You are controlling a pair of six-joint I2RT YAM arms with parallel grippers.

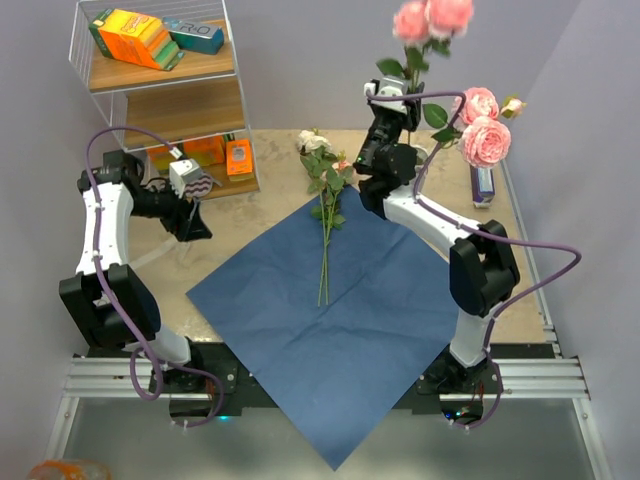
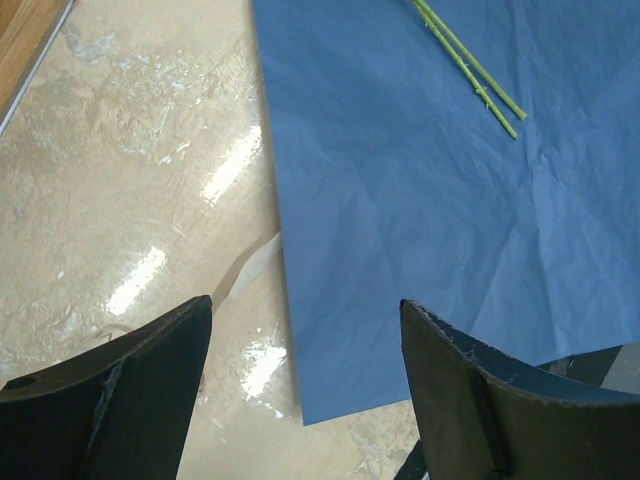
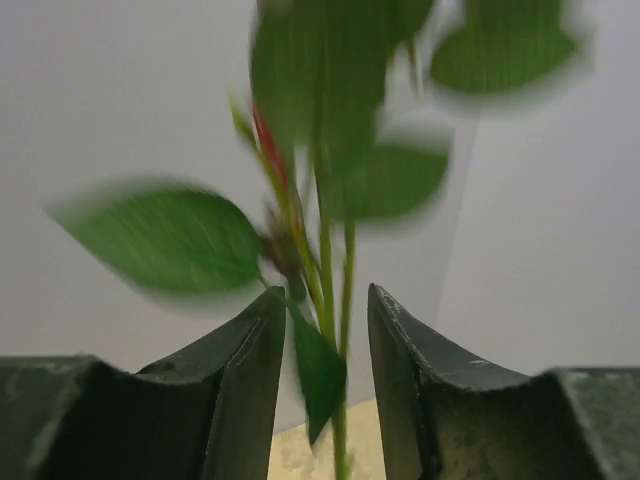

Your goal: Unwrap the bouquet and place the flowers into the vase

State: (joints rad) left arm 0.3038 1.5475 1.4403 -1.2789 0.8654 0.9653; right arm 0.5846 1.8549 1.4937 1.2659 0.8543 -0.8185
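Note:
Several pink roses stand upright at the back right, where the vase is hidden behind my right wrist. My right gripper is around their green stems. Its jaws are open, with a gap on each side of the stems, and the leaves are blurred. Two more flowers, one of them cream, lie on the unfolded blue paper. Their stem ends show in the left wrist view. My left gripper hangs open and empty over the paper's left corner, beside a beige ribbon.
A wire shelf rack with orange and teal boxes stands at the back left, and more orange boxes sit on its lowest level. A small blue-and-white object lies near the table's right edge.

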